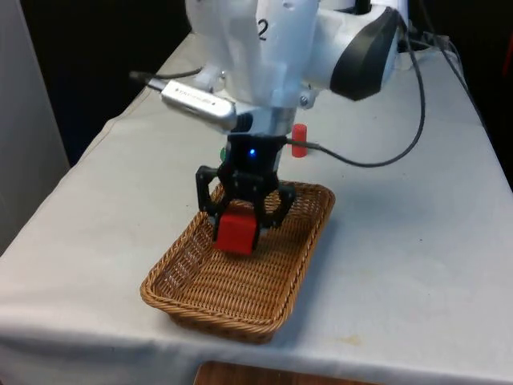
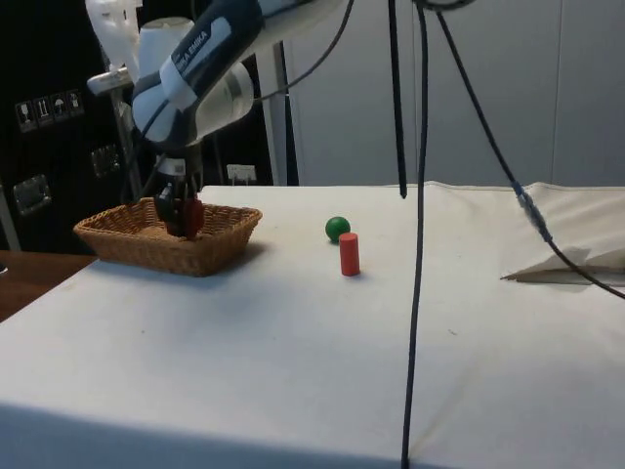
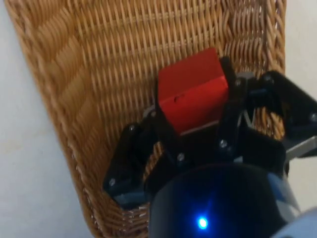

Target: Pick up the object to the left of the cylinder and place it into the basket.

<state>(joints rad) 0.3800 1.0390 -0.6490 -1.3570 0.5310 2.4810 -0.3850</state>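
Observation:
A red cube [image 1: 236, 233] hangs tilted just above the floor of a woven wicker basket [image 1: 208, 321], with my gripper [image 1: 240, 220] shut on it. In the wrist view the black fingers [image 3: 228, 116] press both sides of the cube [image 3: 190, 91], with the basket's weave [image 3: 74, 74] beneath. From the side, the gripper [image 2: 183, 220] dips inside the basket [image 2: 146, 249] and the cube [image 2: 193, 215] shows above the rim. A red cylinder [image 1: 299, 140] [image 2: 349, 254] stands upright on the cloth beyond the basket, with a green ball [image 2: 337, 229] close by it.
The basket sits near the table's front edge in the front view. A black cable [image 2: 420, 244] hangs down across the side view. A fold of white cloth [image 2: 566, 269] lies at the side view's right.

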